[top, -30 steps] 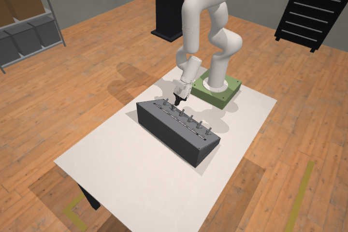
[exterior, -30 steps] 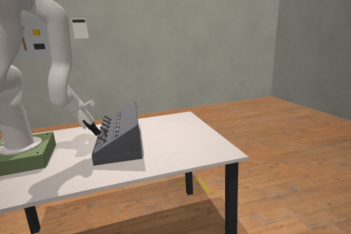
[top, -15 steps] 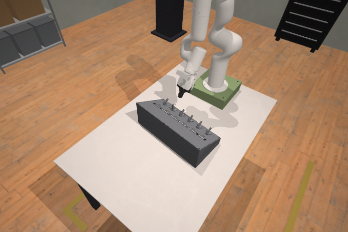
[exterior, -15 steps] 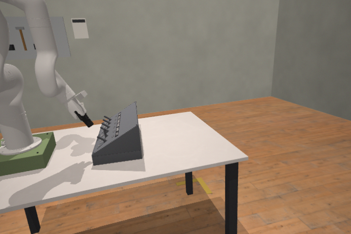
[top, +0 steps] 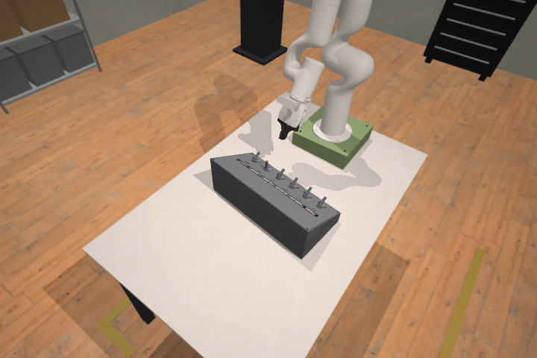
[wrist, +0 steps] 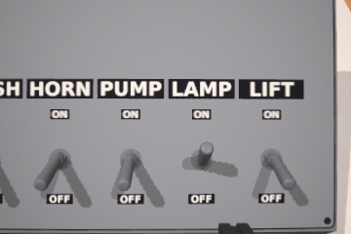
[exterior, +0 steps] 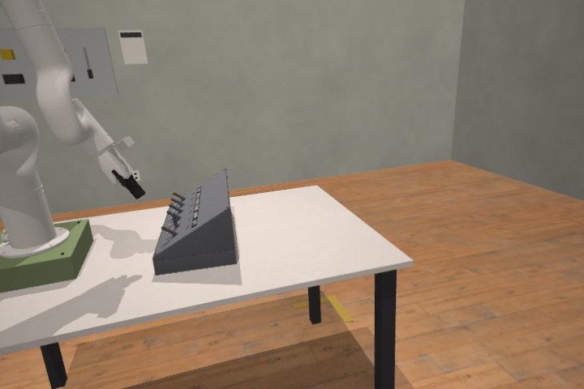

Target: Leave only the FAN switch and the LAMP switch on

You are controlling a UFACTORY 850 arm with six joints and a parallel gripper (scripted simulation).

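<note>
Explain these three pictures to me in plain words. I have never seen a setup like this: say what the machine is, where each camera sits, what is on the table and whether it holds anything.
The machine is one white jointed robot arm bolted to a green base on a white table. At its tip is a small black claw, shut and holding nothing.

The top picture looks down from above. The exterior picture looks from the side, across the room. The wrist picture comes from a camera on the arm itself, staring straight at the panel.

On the table sits a dark wedge-shaped console with a row of six toggle switches. The claw hangs in the air beside its end, touching nothing.

In the wrist view the labels read HORN, PUMP, LAMP and LIFT. The LAMP switch tips toward ON; the HORN switch, PUMP switch and LIFT switch lean toward OFF. FAN is out of that picture.
</note>
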